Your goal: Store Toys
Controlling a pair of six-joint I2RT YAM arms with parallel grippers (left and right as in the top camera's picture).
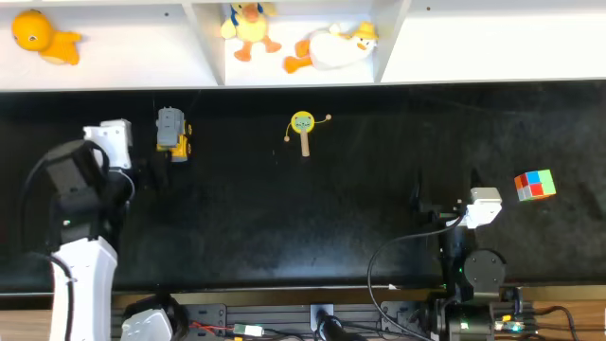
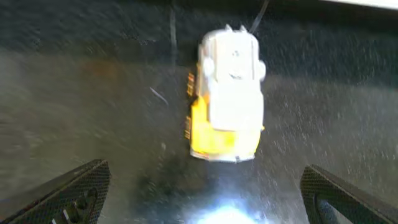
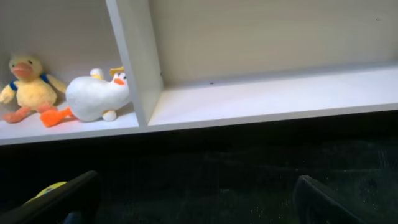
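Note:
A grey and yellow toy truck (image 1: pixel 172 133) stands on the black table toward the back left. My left gripper (image 1: pixel 142 163) hovers just beside it. In the left wrist view the truck (image 2: pixel 227 106) lies ahead of the open left gripper (image 2: pixel 205 202), with nothing between the fingers (image 2: pixel 68 193). A yellow rattle on a wooden stick (image 1: pixel 303 128) lies mid-table near the shelf. A multicoloured cube (image 1: pixel 535 185) sits at the right. My right gripper (image 1: pixel 443 189) stands open and empty at the front right, facing the shelf (image 3: pixel 267 99).
The white shelf (image 1: pixel 398 71) runs along the back edge. Its left compartment holds an orange-yellow duck (image 1: pixel 43 36). The middle one holds a yellow plush duck (image 1: pixel 250 26) and a white plush duck (image 1: pixel 331 47). The right compartment (image 3: pixel 280 93) is bare.

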